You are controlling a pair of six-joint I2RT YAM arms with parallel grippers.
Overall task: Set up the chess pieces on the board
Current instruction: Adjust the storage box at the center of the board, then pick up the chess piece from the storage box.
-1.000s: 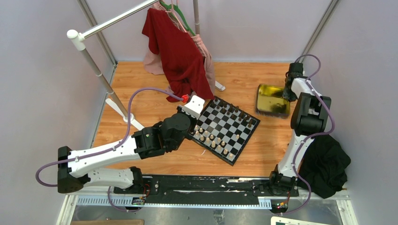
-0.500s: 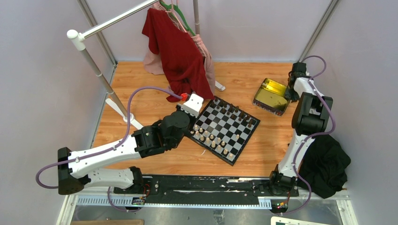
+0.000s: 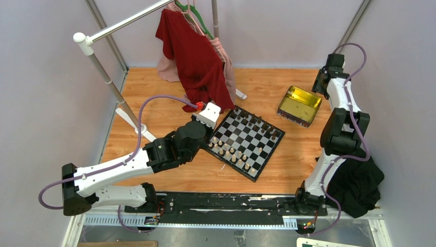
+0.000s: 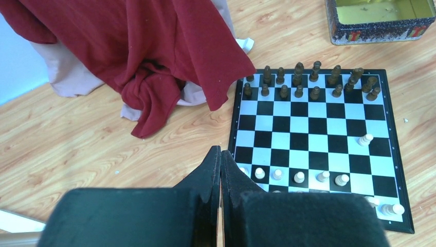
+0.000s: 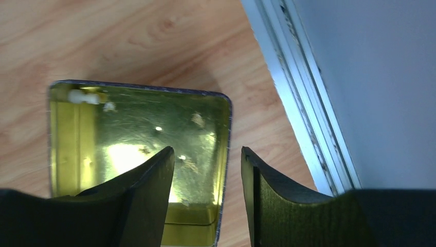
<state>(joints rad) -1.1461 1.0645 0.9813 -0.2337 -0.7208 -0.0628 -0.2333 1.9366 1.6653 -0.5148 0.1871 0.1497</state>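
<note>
Pressed together with nothing between them, the left fingers [image 4: 211, 172] sit at the bottom centre of the left wrist view, while the right fingers [image 5: 151, 177] stand apart and empty above the tin. All of it rests on the wooden counter [image 3: 267, 85]. A red shirt [image 4: 154, 51] hangs down at the upper left of the left wrist view, its hem lapping over the board's upper left corner. The board [image 4: 308, 131] lies flat at the centre of the top view, turned like a diamond, its left corner just beside the left fingers. The tin [image 3: 299, 105] sits to the upper right of the board, apart from it, open side up. Its inside looks almost bare, save for pale bits in one corner that I cannot identify. In the left wrist view the dark pieces [image 4: 298, 85] fill two rows along the board's top edge, and the light pieces [image 4: 299, 177] line the bottom edge, partly hidden behind the fingers. One light pawn [image 4: 365, 139] stands alone ahead of its row, toward the right edge. The setup looks nearly finished. That pawn lies up and to the right of the left fingers, across the board's width. The left arm is much the nearer, with the right well away at the tin.
</note>
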